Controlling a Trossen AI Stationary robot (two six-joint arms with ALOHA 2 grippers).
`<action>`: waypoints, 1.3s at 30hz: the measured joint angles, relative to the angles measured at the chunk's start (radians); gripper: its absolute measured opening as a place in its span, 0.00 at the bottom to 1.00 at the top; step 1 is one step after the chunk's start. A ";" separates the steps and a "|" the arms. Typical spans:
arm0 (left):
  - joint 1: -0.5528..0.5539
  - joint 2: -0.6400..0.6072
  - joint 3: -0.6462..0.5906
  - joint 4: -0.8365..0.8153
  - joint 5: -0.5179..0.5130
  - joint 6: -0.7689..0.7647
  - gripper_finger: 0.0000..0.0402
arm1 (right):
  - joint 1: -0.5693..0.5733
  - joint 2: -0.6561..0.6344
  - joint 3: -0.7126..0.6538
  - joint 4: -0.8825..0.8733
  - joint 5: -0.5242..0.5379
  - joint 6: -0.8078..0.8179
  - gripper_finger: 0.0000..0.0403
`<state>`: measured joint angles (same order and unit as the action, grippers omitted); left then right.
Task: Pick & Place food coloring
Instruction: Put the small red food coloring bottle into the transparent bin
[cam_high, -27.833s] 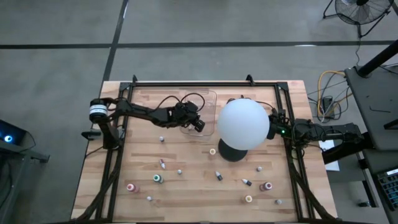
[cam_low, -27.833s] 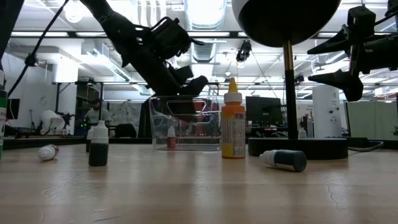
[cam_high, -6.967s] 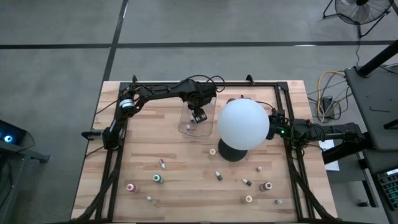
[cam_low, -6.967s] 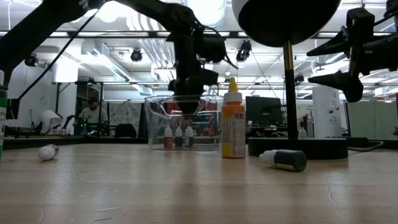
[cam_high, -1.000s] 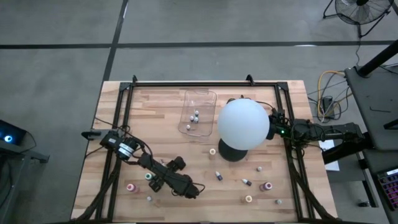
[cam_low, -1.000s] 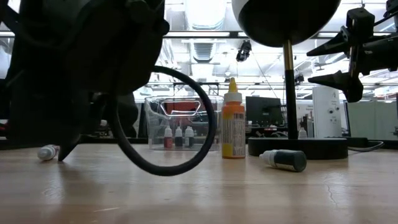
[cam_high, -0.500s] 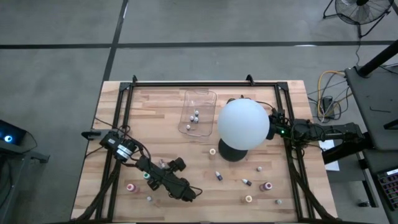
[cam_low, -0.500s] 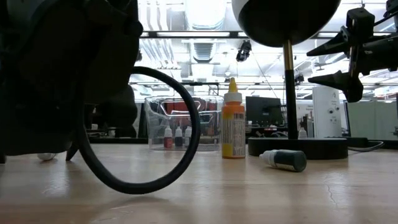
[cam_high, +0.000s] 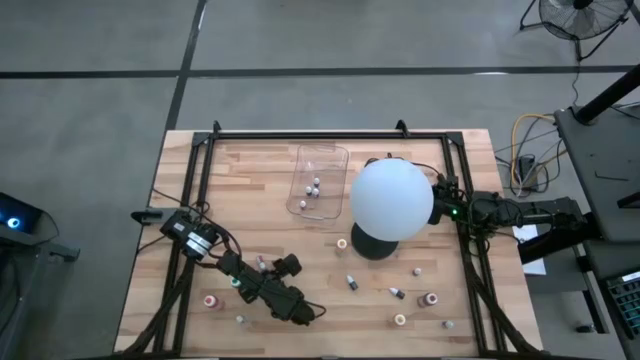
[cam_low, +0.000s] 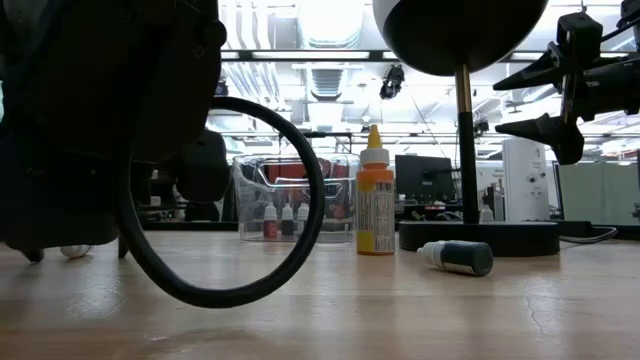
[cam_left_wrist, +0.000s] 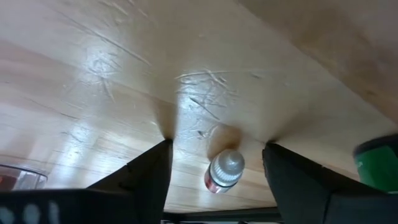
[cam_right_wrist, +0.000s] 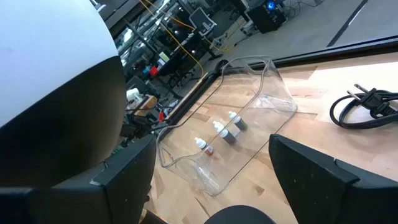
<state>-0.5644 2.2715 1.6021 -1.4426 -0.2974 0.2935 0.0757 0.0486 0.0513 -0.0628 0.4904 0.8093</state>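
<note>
Lying on the wood near the table's front left, a small red vial (cam_left_wrist: 222, 174) with a pale cap sits between the left gripper's (cam_left_wrist: 216, 163) parted fingers, untouched. Four more vials (cam_right_wrist: 219, 134) stand in the clear tray (cam_high: 331, 158). By the white globe (cam_high: 391, 198), the right gripper (cam_right_wrist: 211, 163) waits, spread wide.

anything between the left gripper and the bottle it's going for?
Nothing visible. In the left wrist view the small red bottle lies on bare wood, in the open gap between the left gripper's fingers, which do not touch it. The green-capped bottle sits off to one side.
</note>
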 joint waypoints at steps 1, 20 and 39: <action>0.000 0.000 -0.001 0.001 0.000 -0.001 0.54 | 0.000 0.000 0.000 0.000 0.000 0.000 0.75; -0.002 0.000 -0.021 0.005 0.000 -0.011 0.37 | 0.000 0.000 0.000 0.000 0.000 0.000 0.75; 0.006 -0.019 -0.010 0.010 -0.030 -0.023 0.13 | 0.000 0.000 0.000 0.000 0.000 0.000 0.75</action>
<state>-0.5581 2.2525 1.5919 -1.4330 -0.3276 0.2704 0.0757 0.0486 0.0509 -0.0628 0.4908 0.8093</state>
